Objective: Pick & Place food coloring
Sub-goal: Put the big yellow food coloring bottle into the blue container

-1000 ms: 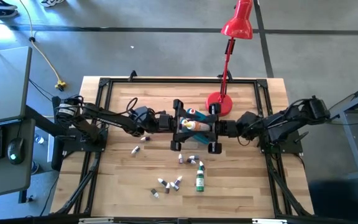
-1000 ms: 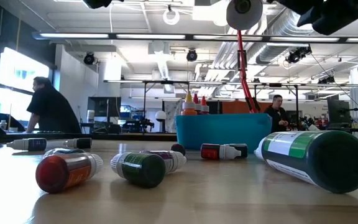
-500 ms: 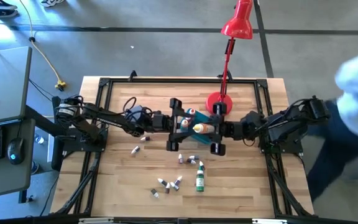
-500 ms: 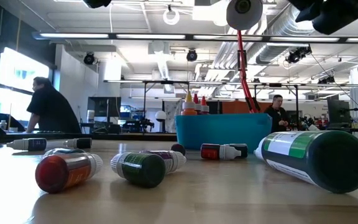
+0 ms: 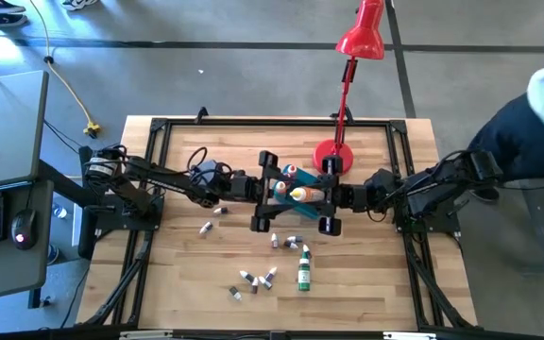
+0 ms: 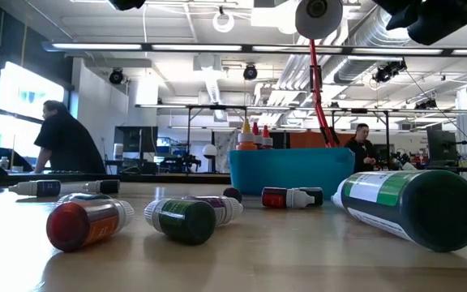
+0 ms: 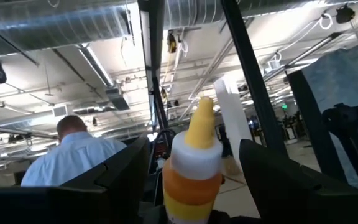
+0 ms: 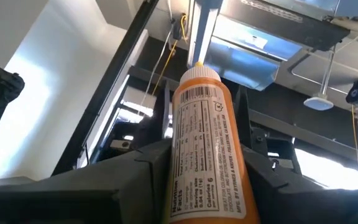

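Above the blue tub (image 5: 286,189), my right gripper (image 8: 201,186) squeezes 1 orange bottle (image 8: 207,149) (tip toward my left gripper (image 7: 188,186)), whose part-open fingers sit beside it, not squeezing.

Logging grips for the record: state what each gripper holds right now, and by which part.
The right gripper is shut on the orange bottle, clamping its labelled body, cap pointing away. The left gripper is open around the same bottle's capped end, holding nothing.
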You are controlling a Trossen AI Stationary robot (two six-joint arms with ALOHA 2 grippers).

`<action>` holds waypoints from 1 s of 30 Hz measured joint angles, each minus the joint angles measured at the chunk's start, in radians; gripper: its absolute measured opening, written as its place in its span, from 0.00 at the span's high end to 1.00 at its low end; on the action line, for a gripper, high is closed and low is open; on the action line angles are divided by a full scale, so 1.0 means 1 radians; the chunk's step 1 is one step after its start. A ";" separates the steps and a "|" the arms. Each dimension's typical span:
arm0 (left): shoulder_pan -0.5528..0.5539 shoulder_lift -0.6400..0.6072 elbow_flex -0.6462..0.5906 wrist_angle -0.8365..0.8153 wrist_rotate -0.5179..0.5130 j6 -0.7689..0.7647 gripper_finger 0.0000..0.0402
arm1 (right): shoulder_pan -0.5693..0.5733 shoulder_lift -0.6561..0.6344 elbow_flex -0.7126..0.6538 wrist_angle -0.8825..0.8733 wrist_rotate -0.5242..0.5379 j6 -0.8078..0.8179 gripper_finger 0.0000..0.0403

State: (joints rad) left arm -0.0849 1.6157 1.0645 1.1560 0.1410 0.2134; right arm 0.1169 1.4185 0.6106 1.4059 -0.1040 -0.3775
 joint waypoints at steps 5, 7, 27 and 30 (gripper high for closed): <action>0.000 0.011 0.002 0.003 0.037 0.001 0.41 | -0.014 0.000 0.009 -0.015 -0.001 0.029 0.68; 0.000 0.018 0.021 -0.014 0.037 0.002 0.44 | -0.023 0.000 0.017 -0.033 -0.011 0.043 0.68; 0.000 0.062 0.102 -0.086 0.036 0.053 0.61 | -0.023 0.000 0.011 -0.032 -0.025 0.033 0.68; 0.000 0.062 0.102 -0.085 0.031 0.052 0.63 | -0.023 0.000 0.011 -0.032 -0.020 0.033 0.68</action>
State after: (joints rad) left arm -0.0849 1.6779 1.1667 1.0713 0.1723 0.2650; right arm 0.0944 1.4189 0.6216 1.3735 -0.1238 -0.3442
